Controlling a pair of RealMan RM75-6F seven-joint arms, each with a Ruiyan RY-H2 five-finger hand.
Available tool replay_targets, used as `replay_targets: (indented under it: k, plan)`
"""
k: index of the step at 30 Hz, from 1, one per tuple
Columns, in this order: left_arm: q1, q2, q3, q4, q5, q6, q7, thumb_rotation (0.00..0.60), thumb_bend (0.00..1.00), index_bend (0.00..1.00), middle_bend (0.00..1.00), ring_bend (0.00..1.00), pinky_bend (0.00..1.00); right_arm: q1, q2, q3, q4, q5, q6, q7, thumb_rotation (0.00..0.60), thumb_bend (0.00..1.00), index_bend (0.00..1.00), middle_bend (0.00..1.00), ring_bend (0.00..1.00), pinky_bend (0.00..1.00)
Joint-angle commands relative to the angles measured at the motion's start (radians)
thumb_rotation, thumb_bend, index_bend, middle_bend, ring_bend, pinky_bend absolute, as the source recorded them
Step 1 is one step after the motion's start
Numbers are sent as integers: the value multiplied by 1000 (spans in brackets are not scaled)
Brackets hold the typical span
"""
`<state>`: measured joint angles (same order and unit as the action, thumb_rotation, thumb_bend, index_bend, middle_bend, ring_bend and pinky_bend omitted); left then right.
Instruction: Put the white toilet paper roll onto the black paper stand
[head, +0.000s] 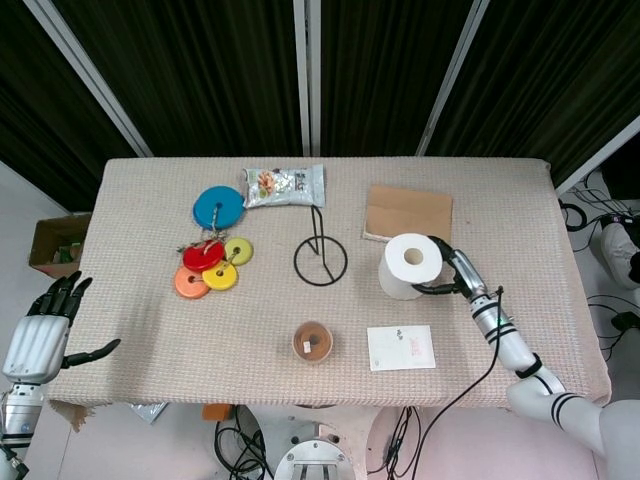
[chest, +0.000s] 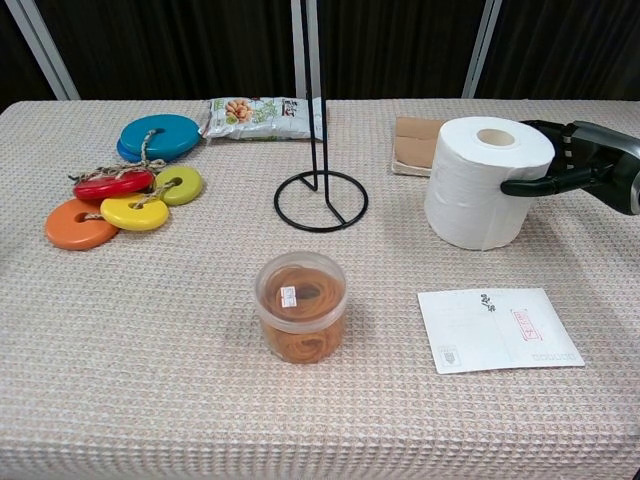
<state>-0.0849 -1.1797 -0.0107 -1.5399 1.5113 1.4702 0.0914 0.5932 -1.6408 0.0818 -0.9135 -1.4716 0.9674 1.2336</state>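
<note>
- A white card (chest: 498, 328) with a red stamp lies on the counter (chest: 150, 340); its writing is too small to read.
- The counter wears a beige woven cloth, with dark curtains behind.
- The right hand (chest: 585, 168) clasps the white toilet paper roll (chest: 486, 180), thumb across its side.
- The roll stands upright, right of the black paper stand (chest: 320, 190).
- The left hand (head: 45, 330) hangs spread off the counter's corner.

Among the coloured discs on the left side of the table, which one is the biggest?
The blue disc, farthest from the robot, beside the snack packet. It is clearly wider than the red, green, yellow and orange discs clustered in front of it.
</note>
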Motion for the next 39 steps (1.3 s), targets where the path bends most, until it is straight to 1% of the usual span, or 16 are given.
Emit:
replay_targets:
  k: [1, 7, 12, 15, 19, 22, 25, 28, 30, 35, 39]
  plan:
    - [0, -1, 0, 2, -2, -2, -1, 114, 13, 65, 29, 49, 215, -5, 9, 8, -15, 6, 6, -1, 600, 148, 477, 443, 448, 492]
    - [-1, -2, -1, 4, -2, -2, -2, 114, 13, 65, 29, 49, 215, -15, 61, 43, -91, -1, 83, 10, 600, 173, 501, 460, 462, 495]
    - [-1, -4, -2, 6, -2, -2, -6, 117, 13, 65, 29, 49, 215, 0, 149, 96, -222, 7, 115, -19, 600, 177, 504, 463, 464, 497]
    - [0, -8, -1, 11, 2, 2, -12, 114, 13, 65, 29, 49, 215, 12, 212, 143, -319, 32, 120, -65, 600, 189, 512, 470, 471, 501]
    - [-3, -12, 0, 21, 1, -5, -20, 116, 13, 65, 29, 49, 215, 37, 297, 210, -454, 73, 101, -106, 600, 188, 520, 476, 476, 510]
    - [-7, -14, -2, 26, -2, -13, -26, 116, 13, 65, 29, 49, 215, 63, 349, 251, -549, 111, 59, -148, 600, 187, 521, 477, 477, 510]
    - [-11, -16, -1, 29, -3, -21, -32, 114, 13, 65, 29, 49, 215, 104, 393, 306, -632, 166, 9, -204, 600, 188, 522, 477, 477, 511]
    - [-10, -17, 0, 33, -2, -19, -35, 119, 13, 65, 29, 49, 215, 142, 412, 357, -684, 235, -27, -267, 600, 188, 521, 477, 475, 512]
    - [-8, -18, 0, 37, -2, -18, -38, 114, 13, 65, 29, 49, 215, 163, 415, 381, -708, 278, -42, -308, 600, 188, 522, 477, 471, 511]
    - [-6, -19, 1, 53, -9, -21, -61, 114, 13, 65, 29, 49, 215, 206, 404, 422, -758, 360, -56, -406, 600, 188, 522, 476, 469, 511]
    - [-3, -16, 0, 62, -8, -16, -74, 114, 12, 65, 29, 49, 215, 235, 394, 442, -788, 406, -67, -463, 600, 187, 522, 475, 468, 511]
